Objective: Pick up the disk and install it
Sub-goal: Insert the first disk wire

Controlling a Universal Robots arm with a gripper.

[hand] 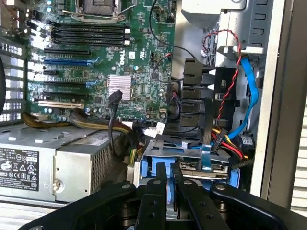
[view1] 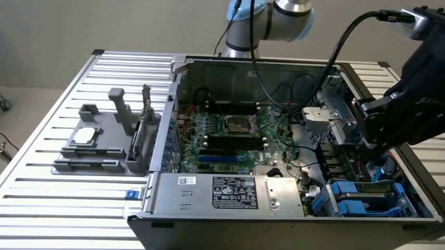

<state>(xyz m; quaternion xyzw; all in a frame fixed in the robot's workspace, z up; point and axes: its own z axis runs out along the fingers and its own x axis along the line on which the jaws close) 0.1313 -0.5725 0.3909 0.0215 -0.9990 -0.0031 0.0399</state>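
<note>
The disk (view1: 363, 190) lies in the drive bay at the near corner of the open computer case, on the exterior view's right, with its blue carrier frame showing. In the wrist view the blue frame of the disk (hand: 147, 170) sits just beyond my fingertips. My gripper (view1: 372, 155) hangs over that bay, a little above the disk. In the wrist view the gripper (hand: 171, 184) has its two black fingers (hand: 156, 201) drawn close together, shut, with nothing visible between them.
A silver labelled power supply box (view1: 230, 192) lies beside the bay. The green motherboard (view1: 230, 133) fills the case floor. Red, black and blue cables (hand: 242, 100) run close above the bay by the case wall (hand: 273, 96). A grey fixture (view1: 104, 143) holding a small square chip (view1: 83, 135) stands outside the case.
</note>
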